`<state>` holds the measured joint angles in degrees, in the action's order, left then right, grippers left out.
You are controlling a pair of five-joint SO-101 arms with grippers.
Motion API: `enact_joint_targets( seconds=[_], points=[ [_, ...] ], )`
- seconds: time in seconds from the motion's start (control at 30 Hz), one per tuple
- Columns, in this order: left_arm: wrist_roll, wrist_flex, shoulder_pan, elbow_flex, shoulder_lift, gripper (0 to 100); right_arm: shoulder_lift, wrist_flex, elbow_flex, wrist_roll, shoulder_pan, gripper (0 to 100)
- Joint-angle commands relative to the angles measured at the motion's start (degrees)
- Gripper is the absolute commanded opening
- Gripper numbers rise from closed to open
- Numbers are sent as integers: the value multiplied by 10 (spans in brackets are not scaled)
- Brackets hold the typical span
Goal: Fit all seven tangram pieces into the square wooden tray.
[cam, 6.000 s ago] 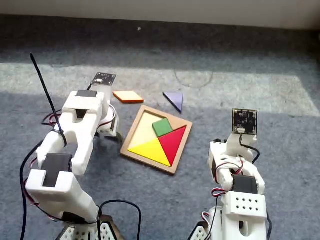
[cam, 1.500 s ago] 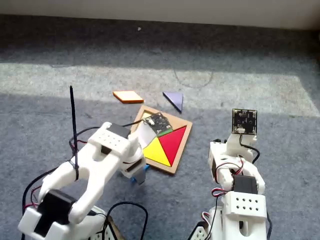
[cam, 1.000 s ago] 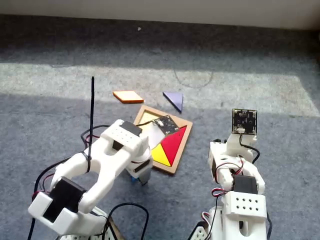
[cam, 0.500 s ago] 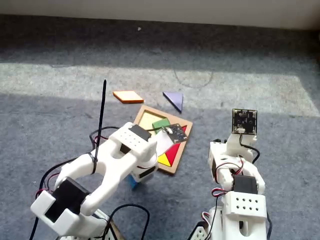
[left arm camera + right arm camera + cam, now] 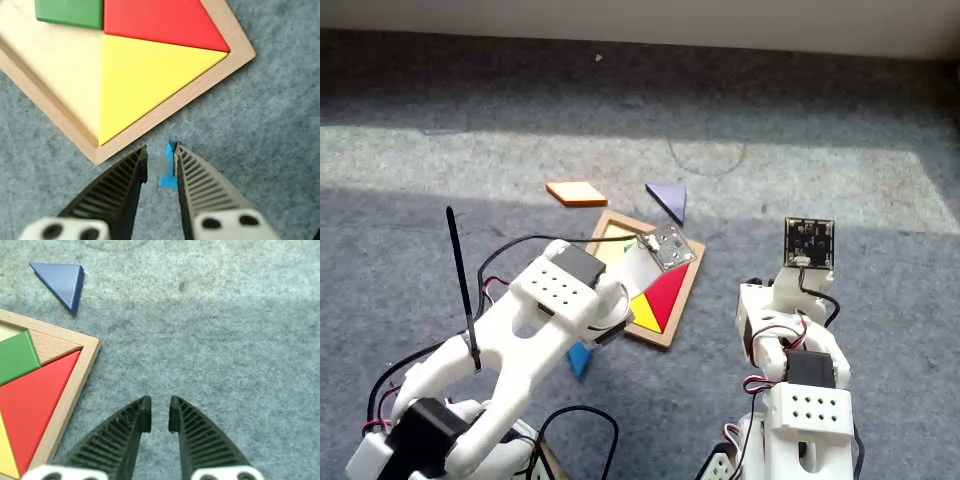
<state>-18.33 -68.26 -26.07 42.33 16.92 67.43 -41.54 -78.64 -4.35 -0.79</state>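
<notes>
My left gripper (image 5: 160,156) sits just off the tray's (image 5: 150,117) near-left edge, jaws almost closed on a blue piece (image 5: 169,172) that stands on edge between them. In the tray I see the yellow triangle (image 5: 145,75), the green square (image 5: 70,12) and the red triangle (image 5: 160,22). Right of the tray, my right gripper (image 5: 160,414) hangs over the carpet (image 5: 240,350), jaws a slit apart, holding nothing.

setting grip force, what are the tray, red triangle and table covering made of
Tray: pale bare-looking wood, faint grain on its rim. Red triangle: likely painted wood, smooth matte face. Table covering: grey short-pile carpet or felt, fuzzy texture.
</notes>
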Motion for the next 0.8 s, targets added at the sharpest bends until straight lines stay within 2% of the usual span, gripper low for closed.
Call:
enact_joint_targets(
  seconds=[0.0,0.1,0.27,0.57,0.7,0.77],
  points=[
    [8,-11,0,-19,25,103,8,12,1,-6,7,77],
    [20,-49,28,-21,29,142,8,12,1,-6,7,77],
    [126,-46,85,14,26,280,8,12,1,-6,7,77],
    [195,51,86,120,25,291,8,12,1,-6,6,77],
    [197,54,79,125,25,288,8,12,1,-6,6,77],
    [225,57,80,127,23,288,8,12,1,-6,6,77]
  ],
)
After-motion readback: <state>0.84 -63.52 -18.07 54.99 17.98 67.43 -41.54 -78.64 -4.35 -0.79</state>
